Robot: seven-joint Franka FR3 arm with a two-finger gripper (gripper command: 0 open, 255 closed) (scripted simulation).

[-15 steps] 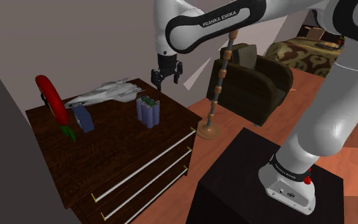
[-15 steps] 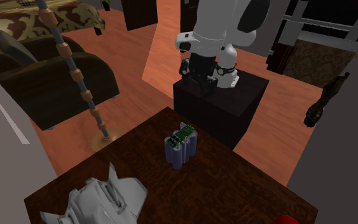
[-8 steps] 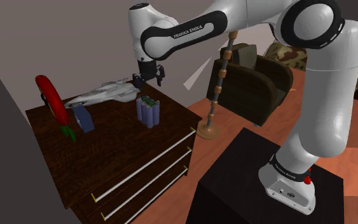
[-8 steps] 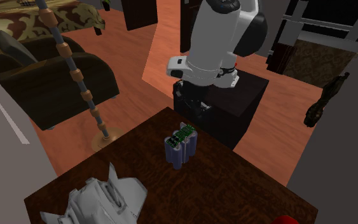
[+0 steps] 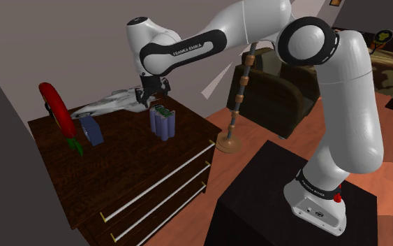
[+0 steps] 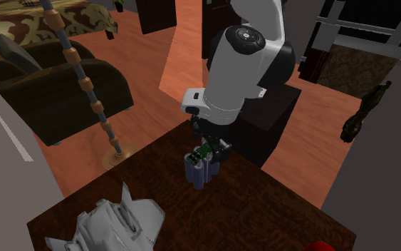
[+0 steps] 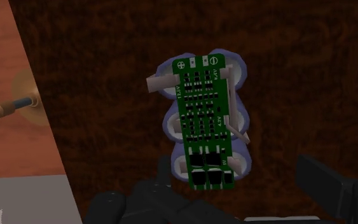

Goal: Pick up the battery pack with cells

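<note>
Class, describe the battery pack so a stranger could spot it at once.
Find the dark wooden dresser. On its top stands the battery pack: upright blue-grey cells under a green circuit board, unlike the pale spaceship model nearby.

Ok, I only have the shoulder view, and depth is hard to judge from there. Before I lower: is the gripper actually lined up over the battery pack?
Observer: In the second exterior view the gripper hangs directly above the battery pack, close to its top.
Operator: What faces up?
Observer: The wrist view shows a green circuit board on top.
Operator: Open or shut?
Observer: Open. In the wrist view the fingers stand apart, with the pack nearer one finger than the other.
</note>
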